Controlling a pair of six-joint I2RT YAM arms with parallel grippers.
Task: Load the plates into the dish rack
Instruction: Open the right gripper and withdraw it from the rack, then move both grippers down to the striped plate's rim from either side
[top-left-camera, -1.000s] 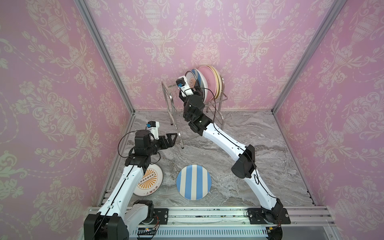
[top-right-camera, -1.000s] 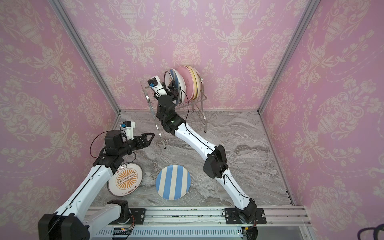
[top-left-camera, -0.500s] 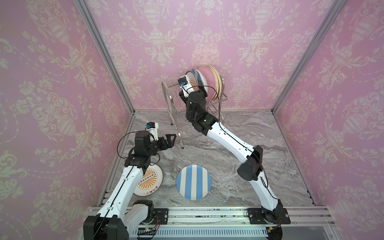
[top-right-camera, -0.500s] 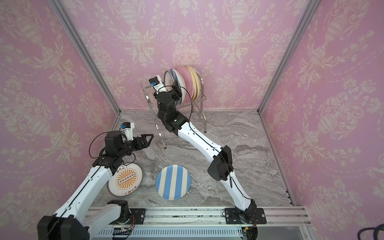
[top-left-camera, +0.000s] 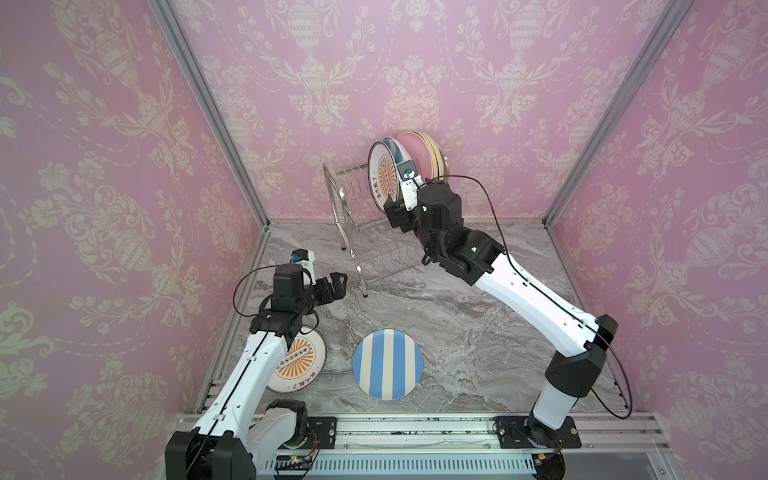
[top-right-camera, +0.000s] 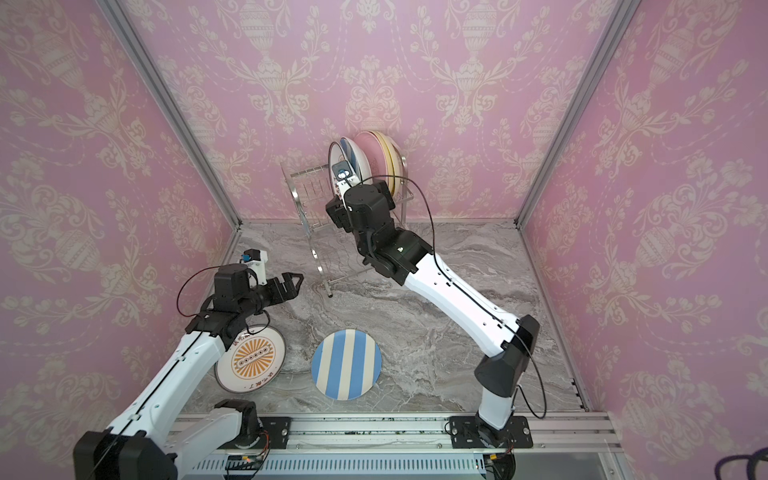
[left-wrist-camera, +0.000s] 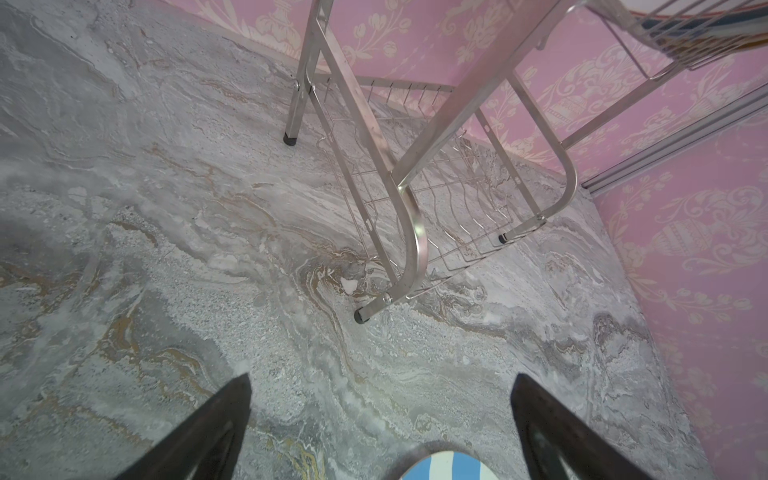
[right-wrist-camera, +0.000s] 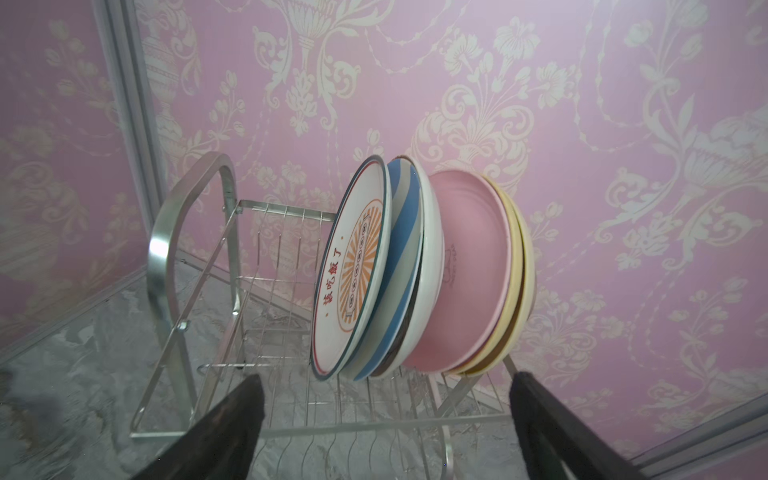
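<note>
Dish rack (right-wrist-camera: 160, 257): at back wall (top-left-camera: 415, 62), upper tier holding plates (right-wrist-camera: 457, 270) on edge.
Racked sunburst plate (right-wrist-camera: 353, 266): outermost, slotted, leaning on striped neighbour (right-wrist-camera: 401, 266).
Striped plate (top-left-camera: 387, 364): flat on table (top-left-camera: 457, 332), front centre.
Loose sunburst plate (top-left-camera: 301, 361): flat, partly under left arm (top-left-camera: 249, 374).
Right gripper (right-wrist-camera: 386, 379): spread wide, empty, near racked rims; best backed straight out, no sideways sweep.
Left gripper (left-wrist-camera: 381, 376): spread wide, empty, near rack foot (left-wrist-camera: 361, 316).

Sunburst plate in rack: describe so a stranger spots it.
The dish rack stands at the back wall, plates upright in its upper tier. The sunburst plate ends the row beside the empty slots: white, orange rays, unlike its blue-striped neighbour.
</note>
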